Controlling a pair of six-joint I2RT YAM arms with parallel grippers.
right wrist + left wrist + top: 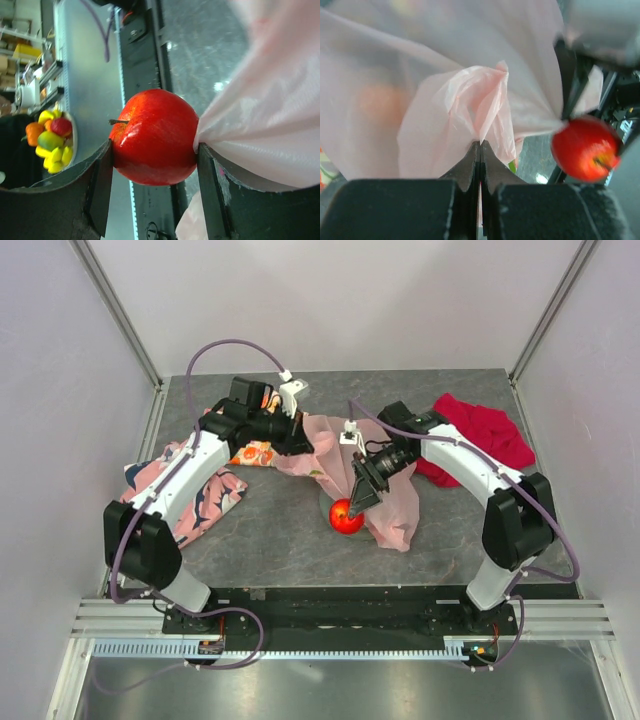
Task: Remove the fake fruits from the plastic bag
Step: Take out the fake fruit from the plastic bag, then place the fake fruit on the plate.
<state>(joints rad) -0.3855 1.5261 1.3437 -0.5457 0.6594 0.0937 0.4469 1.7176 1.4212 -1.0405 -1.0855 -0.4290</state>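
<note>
My right gripper [355, 502] is shut on a glossy red apple [347, 517], held well above the table in front of the bag. In the right wrist view the apple [155, 136] sits between both fingers, stem to the left, with the bag [270, 100] draped against the right finger [212, 180]. The pale-pink plastic bag [372, 478] lies crumpled at mid-table. My left gripper [300, 436] is shut on a fold of it [480, 107], jaws fully together. An orange shape [382, 102] shows dimly through the bag. The apple [585, 148] shows at the right of the left wrist view.
A red cloth [482, 430] lies at the back right. A pink-and-navy cloth [195, 490] lies under my left arm, with a fruit-printed orange-and-white cloth [255, 453] beside it. A bowl of fruits [52, 140] stands off the table, beyond the front rail [330, 602].
</note>
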